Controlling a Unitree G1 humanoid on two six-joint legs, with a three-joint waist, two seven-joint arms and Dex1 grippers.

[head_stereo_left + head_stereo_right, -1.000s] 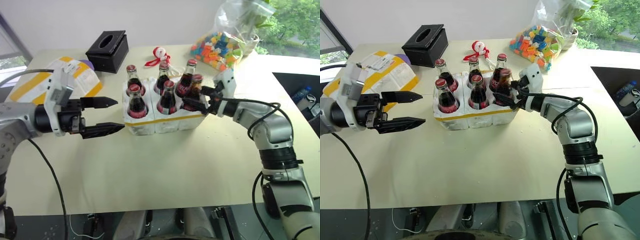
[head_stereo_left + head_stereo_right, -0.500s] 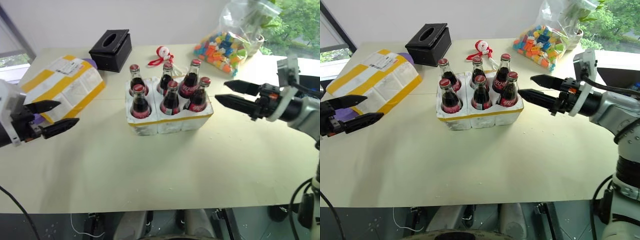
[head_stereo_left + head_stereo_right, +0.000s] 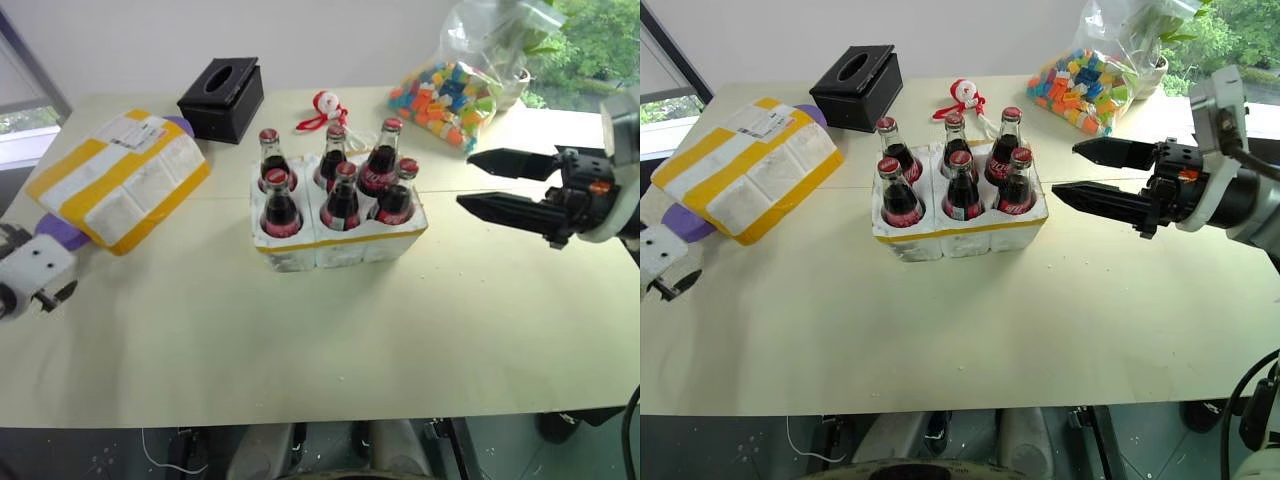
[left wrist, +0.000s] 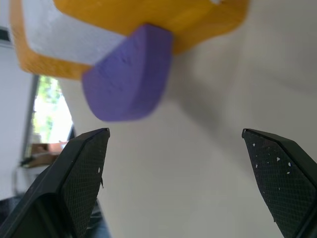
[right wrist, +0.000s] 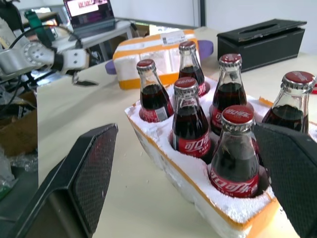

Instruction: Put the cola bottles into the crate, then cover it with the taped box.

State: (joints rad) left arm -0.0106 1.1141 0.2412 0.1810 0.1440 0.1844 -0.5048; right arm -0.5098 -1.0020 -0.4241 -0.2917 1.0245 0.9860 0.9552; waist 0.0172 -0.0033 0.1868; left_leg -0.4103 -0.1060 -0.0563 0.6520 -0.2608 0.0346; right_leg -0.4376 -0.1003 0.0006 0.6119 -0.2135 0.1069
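Several cola bottles (image 3: 340, 195) with red caps stand upright in the wells of the white crate (image 3: 300, 252) with its yellow tape band, at the table's middle. My right gripper (image 3: 466, 180) hovers open to the right of the crate, pointing at it, clear of the bottles and holding nothing. The taped box (image 3: 118, 178), white with broad yellow stripes and a label, lies tilted at the far left, propped on a purple foam piece (image 4: 129, 74). In the left wrist view my left gripper (image 4: 175, 131) is open and empty just short of that purple piece and the box's edge.
A black tissue box (image 3: 222, 95) sits behind the taped box. A small red-and-white toy (image 3: 322, 108) lies behind the crate. A clear bag of coloured blocks (image 3: 450, 85) is at the back right. The table's near edge (image 3: 320, 418) runs in front.
My right gripper has drawn back from the front right bottle to the right, open. My left arm has swung out left and down to the taped box's near corner.
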